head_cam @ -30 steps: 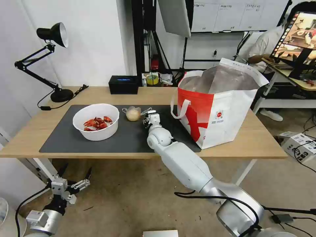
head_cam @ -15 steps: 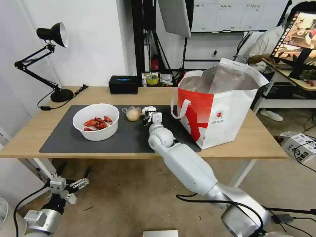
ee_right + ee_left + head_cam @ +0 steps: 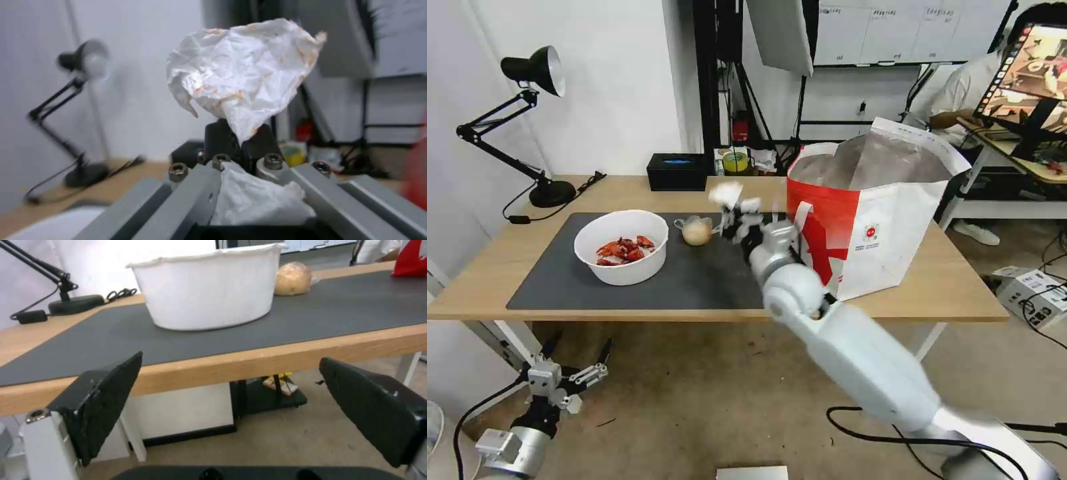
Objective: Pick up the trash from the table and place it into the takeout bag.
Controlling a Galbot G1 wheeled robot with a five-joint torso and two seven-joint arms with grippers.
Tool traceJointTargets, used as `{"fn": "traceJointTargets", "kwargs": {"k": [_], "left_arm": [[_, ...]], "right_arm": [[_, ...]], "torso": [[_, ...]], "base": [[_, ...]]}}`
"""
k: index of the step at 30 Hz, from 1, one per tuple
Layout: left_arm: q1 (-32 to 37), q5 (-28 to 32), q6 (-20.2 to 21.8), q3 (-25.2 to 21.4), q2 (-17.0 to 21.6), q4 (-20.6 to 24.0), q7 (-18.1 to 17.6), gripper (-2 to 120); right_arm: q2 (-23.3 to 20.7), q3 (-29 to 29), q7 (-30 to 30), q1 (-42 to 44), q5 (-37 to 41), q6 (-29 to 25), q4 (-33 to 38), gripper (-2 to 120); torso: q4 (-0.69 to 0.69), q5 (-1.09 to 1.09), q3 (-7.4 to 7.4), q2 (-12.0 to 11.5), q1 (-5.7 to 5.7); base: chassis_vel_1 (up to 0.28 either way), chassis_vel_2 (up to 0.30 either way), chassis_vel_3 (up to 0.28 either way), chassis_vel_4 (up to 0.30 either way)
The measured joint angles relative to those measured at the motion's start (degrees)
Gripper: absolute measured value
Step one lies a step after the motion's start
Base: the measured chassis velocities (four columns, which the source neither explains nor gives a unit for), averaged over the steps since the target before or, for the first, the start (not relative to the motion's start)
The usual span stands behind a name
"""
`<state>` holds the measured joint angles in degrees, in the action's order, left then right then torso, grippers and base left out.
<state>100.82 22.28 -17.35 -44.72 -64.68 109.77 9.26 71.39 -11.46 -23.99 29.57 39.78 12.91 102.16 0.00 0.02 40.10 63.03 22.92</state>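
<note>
- Head view: lifted off the mat since a second ago, the right gripper [image 3: 735, 208] now sits up in the air with the crumpled tissue [image 3: 725, 193] pinched at its tip, and the arm has swung toward the takeout bag [image 3: 867, 220].
- Head view: the bag stands just to the right of the right gripper, mouth open and foil lining showing; the small clear bag with a beige lump [image 3: 696, 231] lies just below and beside the gripper on the table [image 3: 954, 293], and the white bowl of crayfish shells [image 3: 621, 247] sits farther off past it.
- Head view: the left gripper [image 3: 579, 375] hangs low in front of the table edge, parked.
- Left wrist view: the left gripper's 2 fingers [image 3: 102, 403] are spread wide with nothing between them; the bowl and the lump lie ahead of it, above on the mat.
- Right wrist view: the right gripper's fingers [image 3: 218, 140] are closed tight on the tissue's lower fold, the bulk of it standing free above them.
- Judgement: the carry step for 1 piece of trash is in hand; the next move calls for getting the gripper above the bag's rim before letting go, so the light tissue falls inside.
</note>
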Motion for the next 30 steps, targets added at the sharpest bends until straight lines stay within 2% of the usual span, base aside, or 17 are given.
{"fn": "traceJointTargets", "kwargs": {"k": [3, 5, 7, 10, 14, 23, 26, 27, 30], "left_arm": [[0.04, -0.27, 0.00, 0.14, -0.07, 0.38, -0.05, 100], [0.04, -0.38, 0.09, 0.30, -0.22, 0.52, -0.09, 100], [0.03, -0.40, 0.10, 0.33, -0.22, 0.52, -0.10, 100], [-0.46, -0.98, 0.17, 1.72, -0.41, 0.07, -0.11, 100], [-0.94, -1.15, 0.22, 2.73, -0.74, -0.21, -0.17, 100], [-0.82, -1.46, 0.24, 3.15, -0.90, -0.31, -0.19, 100], [-0.41, -1.48, 0.24, 2.87, -0.94, -0.28, -0.19, 100], [-0.41, -1.48, 0.24, 2.87, -0.94, -0.28, -0.19, 100], [-0.27, -1.48, 0.23, 2.70, -0.94, -0.10, -0.17, 100]], "right_arm": [[-1.16, 2.85, -2.13, -1.08, -0.64, -0.38, 2.14, 0], [-2.70, 6.20, -6.07, -2.69, -0.13, 2.27, 4.06, 0], [-2.76, 6.31, -6.17, -2.73, -0.10, 2.36, 4.09, 0], [-6.33, 10.36, -7.42, -3.56, 1.70, 4.07, 2.69, 0], [-8.80, 10.96, -7.40, -3.69, 3.71, 5.16, 2.51, 0], [-9.10, 11.17, -8.08, -4.62, 5.34, 5.69, 1.58, 0], [-8.76, 11.25, -8.80, -4.54, 5.58, 5.70, 1.36, 15], [-8.76, 11.25, -8.80, -4.54, 5.58, 5.70, 1.36, 15], [-8.72, 11.17, -9.35, -4.39, 5.53, 5.69, 1.47, 29]], "torso": [[0.00, -0.01, 0.00, 0.00, 0.00], [0.00, 0.00, 0.00, 0.00, 0.00], [0.00, -0.01, 0.00, 0.00, 0.00], [-0.01, 0.00, 0.01, 0.00, 0.00], [-0.01, 0.00, 0.01, 0.00, 0.00], [0.00, -0.01, 0.01, 0.00, 0.00], [0.00, -0.01, 0.01, -0.01, 0.00], [0.00, -0.01, 0.01, -0.01, 0.00], [0.00, -0.02, 0.01, -0.01, 0.00]], "base": [[0.000, 0.000, 0.000, 0.000], [0.000, 0.000, 0.000, 0.000], [0.000, 0.000, 0.000, 0.000], [0.000, 0.000, 0.000, 0.000], [0.000, 0.000, 0.000, 0.000], [0.000, 0.000, 0.000, 0.000], [0.000, 0.000, 0.000, 0.000], [0.000, 0.000, 0.000, 0.000], [0.000, 0.000, 0.000, 0.000]]}}
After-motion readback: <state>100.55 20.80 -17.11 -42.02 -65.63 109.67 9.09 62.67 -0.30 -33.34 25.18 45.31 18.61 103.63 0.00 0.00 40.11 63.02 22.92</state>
